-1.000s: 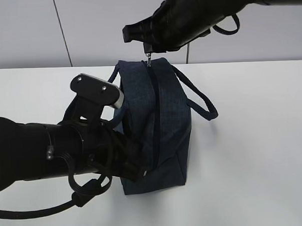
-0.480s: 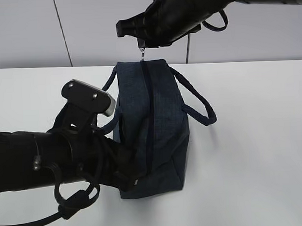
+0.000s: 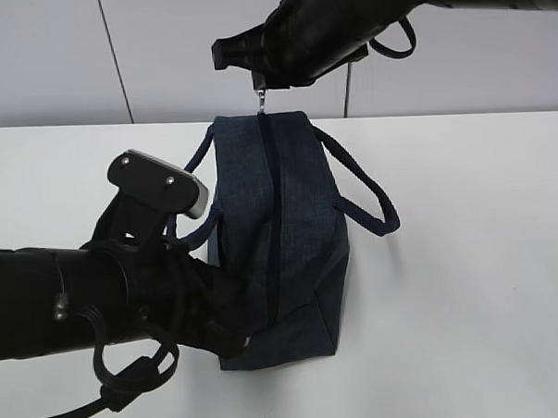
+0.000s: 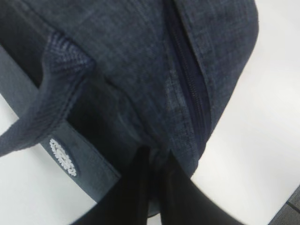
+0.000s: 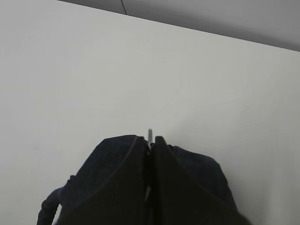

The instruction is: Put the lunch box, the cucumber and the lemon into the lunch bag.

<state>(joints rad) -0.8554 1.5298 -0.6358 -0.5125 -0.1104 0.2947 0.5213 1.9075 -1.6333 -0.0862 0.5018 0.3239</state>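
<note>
Navy fabric lunch bag point(image 3: 280, 237) lying mid-bench, zipper point(image 3: 271, 209) running twelve to six, shut along its visible length. Right gripper point(image 3: 261, 91) at twelve o'clock, jaws clamped on the metal zipper pull point(image 3: 262, 102). Left gripper point(image 4: 154, 161) at seven o'clock, jaws pinched on fabric at the near end. Best done by keeping the near end pinned and taut, then drawing the pull straight along the track toward twelve without lifting the bag. Contents hidden behind the shut zipper. No lunch box, cucumber or lemon visible anywhere on the white bench point(image 3: 485, 256).
</note>
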